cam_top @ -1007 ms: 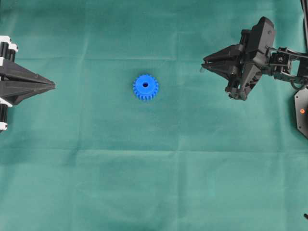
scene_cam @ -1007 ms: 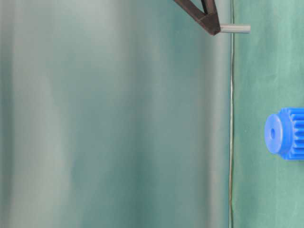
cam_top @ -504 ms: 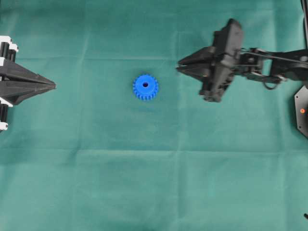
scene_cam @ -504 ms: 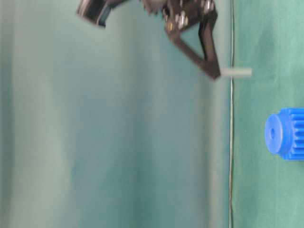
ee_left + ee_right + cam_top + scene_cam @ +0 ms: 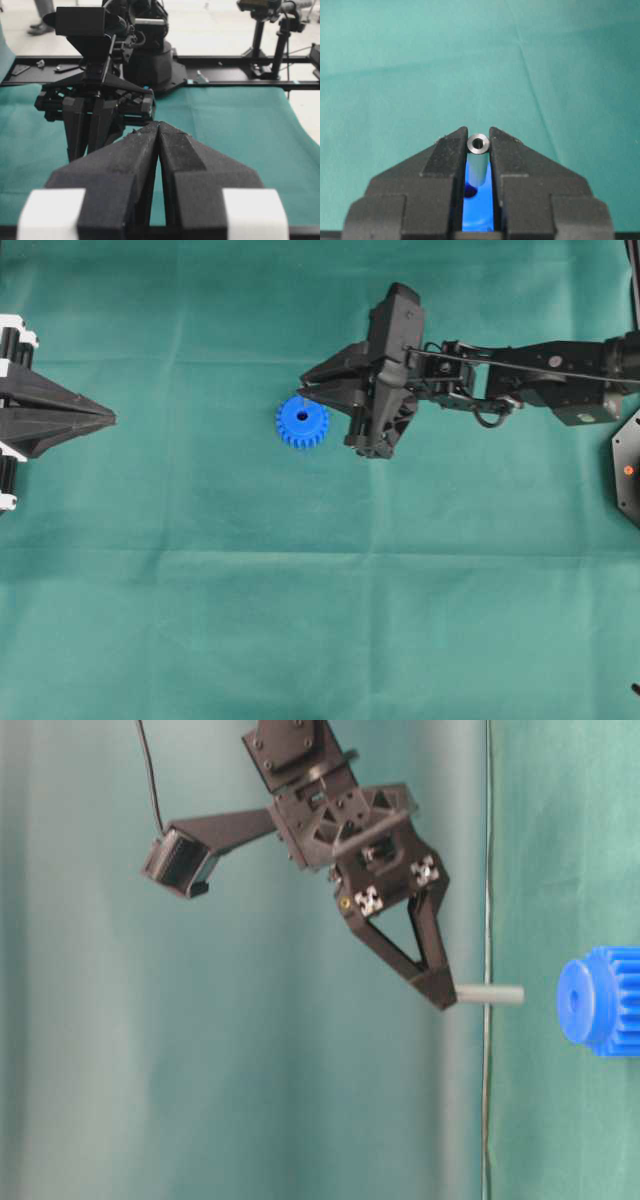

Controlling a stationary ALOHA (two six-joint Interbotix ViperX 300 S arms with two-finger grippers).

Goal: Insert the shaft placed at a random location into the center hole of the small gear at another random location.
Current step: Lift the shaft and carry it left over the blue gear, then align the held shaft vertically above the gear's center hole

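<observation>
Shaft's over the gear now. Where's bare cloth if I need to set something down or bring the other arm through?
Bare green cloth fills the whole near half below the small gear, and the stretch between the left gripper and the gear. It is crowded only where the right gripper, holding the shaft, hangs at the gear.

Robotics lab: cloth-covered bench (image 5: 240, 120), camera stands (image 5: 280, 45).

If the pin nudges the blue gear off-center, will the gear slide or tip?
The small gear lies flat and wide on the cloth, so tipping seems unlikely. It looks like light plastic and may slide if the shaft, held by the right gripper, pushes its hub.
</observation>
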